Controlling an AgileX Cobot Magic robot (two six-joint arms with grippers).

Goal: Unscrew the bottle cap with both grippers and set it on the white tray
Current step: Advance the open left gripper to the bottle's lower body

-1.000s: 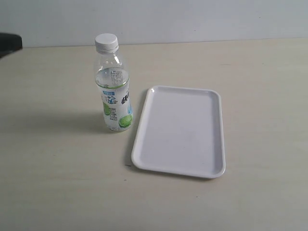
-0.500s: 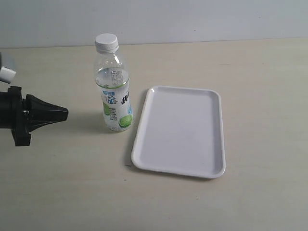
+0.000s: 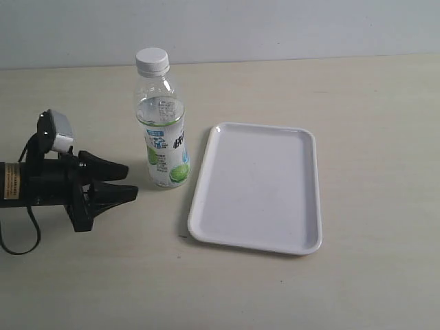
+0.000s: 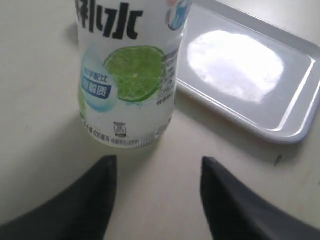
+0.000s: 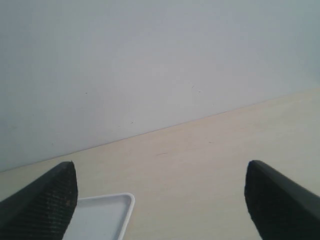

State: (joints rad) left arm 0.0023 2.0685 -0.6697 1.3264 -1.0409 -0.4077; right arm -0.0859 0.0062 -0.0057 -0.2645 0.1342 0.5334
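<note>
The clear bottle (image 3: pixel 163 134) stands upright on the table, its lime label (image 4: pixel 132 72) facing my left wrist camera. A white ribbed cap (image 3: pixel 152 61) sits on the bottle's neck. To the right of it lies the white tray (image 3: pixel 258 187), also in the left wrist view (image 4: pixel 300 130). My left gripper (image 3: pixel 130 181) is open just left of the bottle's base, jaws pointing at it with a small gap and nothing between them (image 4: pixel 157 167). My right gripper (image 5: pixel 160 180) is open and holds nothing; the exterior view does not show it.
The light wooden table (image 3: pixel 357 103) runs back to a pale wall (image 3: pixel 275 27). A corner of the tray (image 5: pixel 107 215) shows in the right wrist view. The left arm's cable (image 3: pixel 20 234) loops over the table at far left.
My left gripper has moved right toward the bottle from the left edge and has opened its jaws. Bottle and tray have not moved.
</note>
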